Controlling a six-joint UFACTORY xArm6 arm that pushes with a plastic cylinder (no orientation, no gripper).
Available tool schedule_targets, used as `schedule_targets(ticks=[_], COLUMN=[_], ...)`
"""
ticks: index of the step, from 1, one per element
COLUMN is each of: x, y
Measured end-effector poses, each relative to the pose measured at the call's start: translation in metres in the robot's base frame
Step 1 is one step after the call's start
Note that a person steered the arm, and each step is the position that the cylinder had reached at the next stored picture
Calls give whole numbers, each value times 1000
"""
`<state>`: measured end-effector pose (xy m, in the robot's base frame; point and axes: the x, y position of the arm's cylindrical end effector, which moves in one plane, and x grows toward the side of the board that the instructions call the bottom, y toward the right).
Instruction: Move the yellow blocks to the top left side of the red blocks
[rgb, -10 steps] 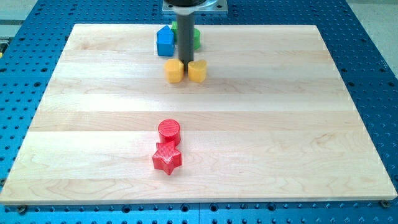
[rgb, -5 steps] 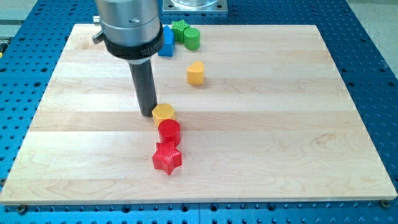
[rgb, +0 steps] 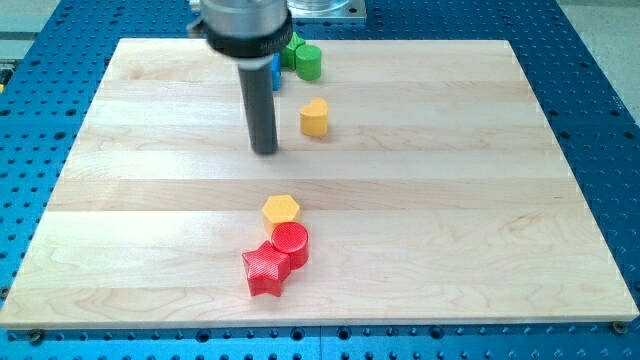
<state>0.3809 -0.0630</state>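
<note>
Yellow hexagonal block (rgb: 281, 209) lies on the wooden worktop (rgb: 480, 200), touching the red cylinder (rgb: 290, 242) at its upper left; the red star block (rgb: 266, 271) touches that cylinder at lower left. A second yellow block (rgb: 314, 117) sits well apart, toward the view's top. My tip (rgb: 265, 150) rests left of it. No hand exists on this rod, so nothing is grasped. Green blocks (rgb: 302, 58) and a blue block (rgb: 275, 72) cluster at the top.
</note>
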Motion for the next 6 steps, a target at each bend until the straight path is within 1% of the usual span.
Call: schedule_targets(ticks=[1, 2, 3, 4, 5, 6], x=[-28, -30, -9, 49, 73, 72], y=[24, 77, 103, 102, 97, 139])
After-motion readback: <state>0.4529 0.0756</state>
